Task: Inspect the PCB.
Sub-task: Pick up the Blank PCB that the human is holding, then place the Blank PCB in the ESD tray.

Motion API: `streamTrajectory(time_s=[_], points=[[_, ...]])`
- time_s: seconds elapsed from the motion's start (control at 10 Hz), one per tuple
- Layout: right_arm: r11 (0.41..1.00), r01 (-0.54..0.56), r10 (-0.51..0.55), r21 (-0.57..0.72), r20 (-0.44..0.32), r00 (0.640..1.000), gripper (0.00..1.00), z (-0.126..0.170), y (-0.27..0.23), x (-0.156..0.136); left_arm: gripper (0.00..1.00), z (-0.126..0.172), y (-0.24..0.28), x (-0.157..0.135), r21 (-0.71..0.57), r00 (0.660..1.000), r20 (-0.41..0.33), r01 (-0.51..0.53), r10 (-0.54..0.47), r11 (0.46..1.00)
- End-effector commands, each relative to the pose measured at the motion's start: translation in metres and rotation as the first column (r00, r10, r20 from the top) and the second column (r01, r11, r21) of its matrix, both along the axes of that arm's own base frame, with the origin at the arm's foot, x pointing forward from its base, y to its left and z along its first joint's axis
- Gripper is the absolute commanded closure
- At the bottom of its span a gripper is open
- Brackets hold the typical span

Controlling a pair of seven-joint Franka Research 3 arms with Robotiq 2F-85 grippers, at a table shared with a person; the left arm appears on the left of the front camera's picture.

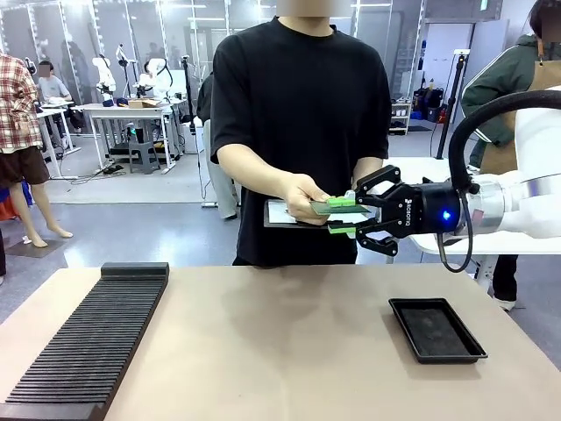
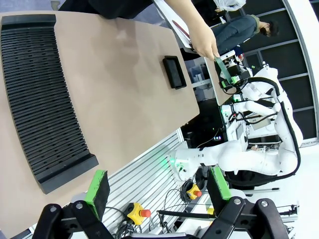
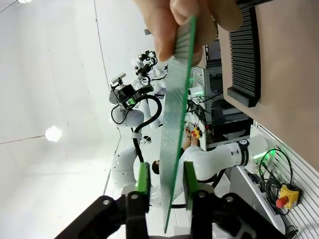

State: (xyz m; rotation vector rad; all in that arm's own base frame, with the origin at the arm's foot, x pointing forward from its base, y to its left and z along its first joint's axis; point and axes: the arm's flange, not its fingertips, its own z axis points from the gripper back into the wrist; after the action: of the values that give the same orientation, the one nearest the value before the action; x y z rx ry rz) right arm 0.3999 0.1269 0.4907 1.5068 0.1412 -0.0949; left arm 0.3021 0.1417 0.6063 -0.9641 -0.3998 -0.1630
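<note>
The person's hand point(image 1: 302, 195) holds the green PCB point(image 1: 331, 208) out over the far edge of the table, at waist height. My right gripper point(image 1: 346, 216) reaches in from the right, open, one green pad above the board and one below. In the right wrist view the PCB point(image 3: 177, 114) stands edge-on between the pads point(image 3: 143, 181), close to one pad with a gap at the other, its far end pinched by the person's fingers point(image 3: 169, 20). My left gripper point(image 2: 158, 189) hangs open with nothing in it, high above the table's near edge; from there the PCB point(image 2: 223, 69) looks small.
A clipboard with white paper point(image 1: 282, 213) is held just behind the board. A black rectangular tray point(image 1: 436, 329) lies on the table at the right. A long black ribbed rack point(image 1: 88, 342) lies along the left side. Bare tabletop point(image 1: 280, 351) lies between them.
</note>
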Motion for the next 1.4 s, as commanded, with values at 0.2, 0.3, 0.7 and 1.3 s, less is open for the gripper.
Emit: streamTrajectory(time_s=[0.2,0.3,0.7,1.3], points=[[1.0,0.0,-0.001,0.031,0.024,1.0,1.0,-0.006,0.003,-0.001,0.0,0.002,-0.001,0.001,0.012,1.0,-0.002,-0.006,0.006,1.0],[0.999,-0.002,0.001,0.037,0.023,1.0,1.0,-0.008,0.004,-0.002,0.0,0.002,-0.001,0.001,0.012,1.0,-0.002,-0.006,0.006,1.0],[1.0,-0.007,0.007,0.011,-0.005,1.0,1.0,-0.009,0.001,-0.003,0.0,0.002,-0.001,0.001,0.012,1.0,-0.002,-0.006,0.006,1.0],[1.0,-0.007,0.007,0.011,-0.005,1.0,1.0,-0.009,0.001,-0.003,0.0,0.002,-0.001,0.001,0.012,1.0,-0.002,-0.006,0.006,1.0]])
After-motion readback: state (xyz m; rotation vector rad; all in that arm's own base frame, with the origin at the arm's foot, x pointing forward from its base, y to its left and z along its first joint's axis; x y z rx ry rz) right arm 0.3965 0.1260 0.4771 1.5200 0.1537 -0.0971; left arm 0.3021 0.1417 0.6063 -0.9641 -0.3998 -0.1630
